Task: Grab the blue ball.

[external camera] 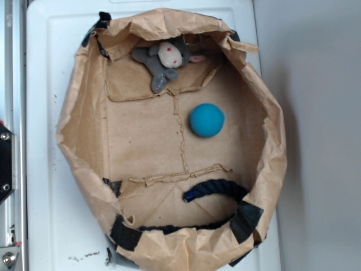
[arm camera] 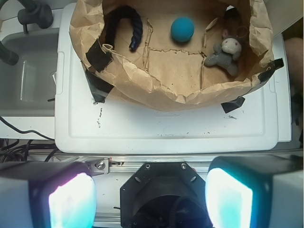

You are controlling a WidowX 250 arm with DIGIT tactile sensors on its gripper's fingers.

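A white moulded plastic surface (external camera: 42,169) with a raised rim is seen, marked by small dark specks near one edge. A plain pale grey wall (external camera: 321,113) is seen beside it. A grey recessed tray (arm camera: 26,80) is located alongside the white surface, with black cables (arm camera: 16,142) trailed below. Lighting is even and diffuse.

Blue ball (external camera: 207,119) (arm camera: 182,29): round, matte teal, resting free on paper bag (external camera: 141,141) floor, right of centre crease.
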